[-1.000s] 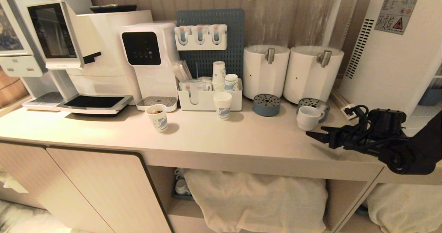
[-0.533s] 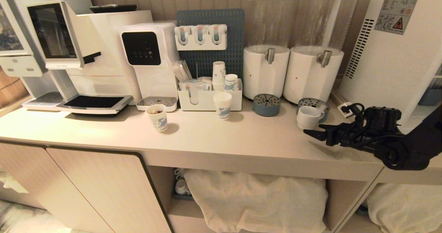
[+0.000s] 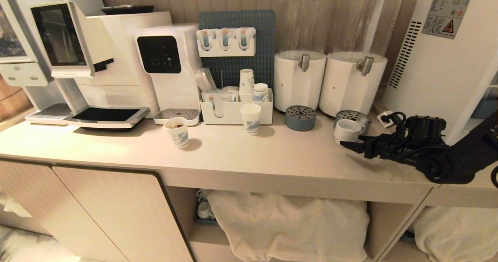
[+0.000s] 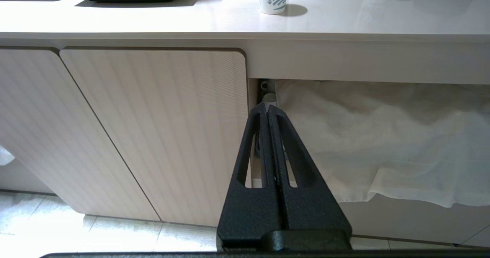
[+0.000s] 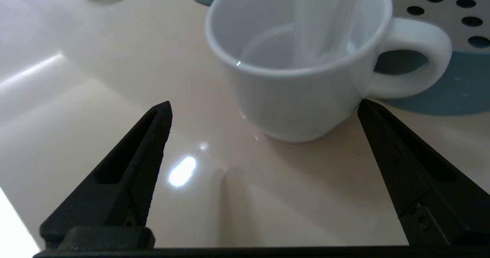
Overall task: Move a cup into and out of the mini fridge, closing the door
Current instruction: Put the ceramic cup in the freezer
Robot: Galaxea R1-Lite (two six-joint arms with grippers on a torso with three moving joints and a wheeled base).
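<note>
Over the last second the right gripper (image 3: 352,145) has crept along the pale beige countertop (image 3: 241,153) to the squat white ceramic mug with the loop handle (image 3: 347,130), so the pick-up looks imminent. Its black jaws are spread as wide as they go, holding nothing. In the right wrist view the mug stands just ahead between the fingertips (image 5: 162,114), one tip about touching its base below the handle.

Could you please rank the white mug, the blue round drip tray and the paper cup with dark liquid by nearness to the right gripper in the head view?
From the right gripper:
1. White mug, just beyond its open fingertips.
2. Blue round drip tray, further left, below a dispenser.
3. Paper cup with dark liquid, far left.
</note>
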